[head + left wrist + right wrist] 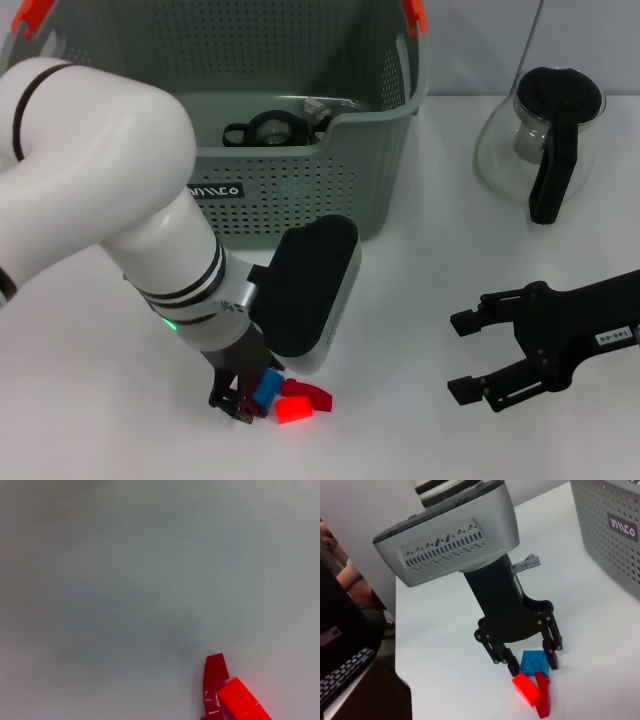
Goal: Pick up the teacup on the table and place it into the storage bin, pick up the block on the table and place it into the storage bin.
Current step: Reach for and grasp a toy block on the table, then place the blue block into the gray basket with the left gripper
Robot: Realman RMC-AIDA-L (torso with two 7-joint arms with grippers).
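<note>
My left gripper (254, 396) is down at the table's front, closing on a blue block (268, 388) that still rests on the table. The right wrist view shows its black fingers (512, 666) on both sides of the blue block (535, 662). Right beside it lie a red cube (293, 409) and a red curved piece (315, 396). The grey-green storage bin (300, 190) stands behind the arm. A glass teacup (266, 131) with a black rim lies inside it. My right gripper (462, 356) hovers open at the right, holding nothing.
A glass teapot (545, 140) with a black lid and handle stands at the back right. In the left wrist view only the red pieces (235, 697) show on bare white table. A keyboard (340, 677) lies beyond the table edge.
</note>
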